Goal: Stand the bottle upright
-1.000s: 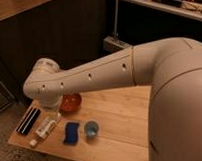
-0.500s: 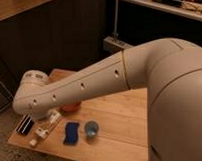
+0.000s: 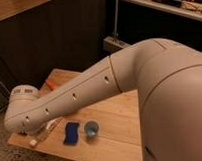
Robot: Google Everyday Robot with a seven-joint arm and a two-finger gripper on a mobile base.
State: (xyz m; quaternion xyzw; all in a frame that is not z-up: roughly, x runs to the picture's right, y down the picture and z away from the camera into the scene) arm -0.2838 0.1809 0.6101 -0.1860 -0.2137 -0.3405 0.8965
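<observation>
Wooden table (image 3: pixel 118 119) | bottle (image 3: pixel 46 131) lying flat near left edge | end effector hidden behind smooth cream wrist (image 3: pixel 23 115), opening: cannot tell

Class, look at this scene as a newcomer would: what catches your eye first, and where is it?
A huge white robot arm sweeps from the right edge down to the lower left over the wooden table. Its hand is hidden behind the wrist there. Beside that wrist a white bottle lies on its side, with what looks like a dark blue sponge and a small blue cup to its right.
</observation>
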